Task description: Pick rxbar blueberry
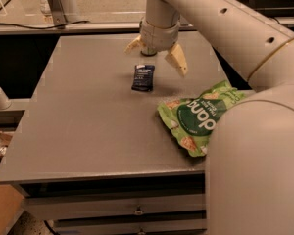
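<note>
The rxbar blueberry (143,77) is a small dark navy wrapper lying flat on the grey table (88,121), left of centre toward the back. My gripper (157,55) hangs just above and behind the bar, slightly to its right. Its two tan fingers (177,60) are spread wide apart and hold nothing. The large white arm comes in from the right and fills the right side of the view.
A large green snack bag (198,117) lies at the table's right, partly hidden by the arm. The green can is hidden behind the gripper. Drawers (117,212) run below the front edge. A cardboard box (0,209) sits at lower left.
</note>
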